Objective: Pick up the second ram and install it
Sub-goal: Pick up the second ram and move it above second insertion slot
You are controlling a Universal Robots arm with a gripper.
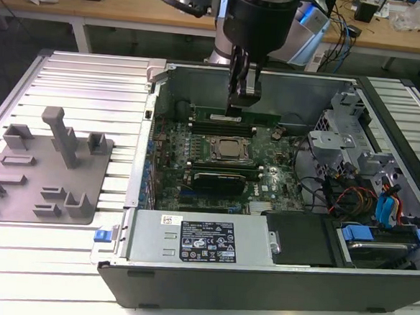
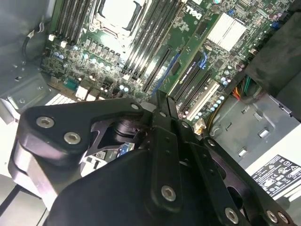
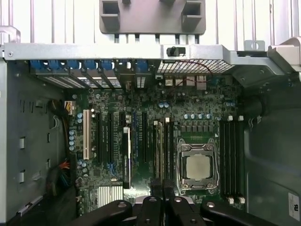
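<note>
Exterior view has the gripper (image 1: 242,106) pinching the second ram (image 1: 236,120) at 12 o'clock from the CPU socket (image 1: 229,150); I think it is being put in and must go down straight

case (image 1: 259,283) on tabletop (image 1: 79,69) | fixture plate (image 1: 39,180) at exterior view's left of case | CPU socket (image 1: 230,150) inside case | end effector (image 1: 243,98) above memory slots (image 1: 219,127) behind socket

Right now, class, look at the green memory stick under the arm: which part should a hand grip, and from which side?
Best, I think: pinch the second ram by its two flat faces at the upper long edge, mid-length, coming straight down. It stands on edge, long and thin, lower edge toward the motherboard. The hand holds it so.
</note>
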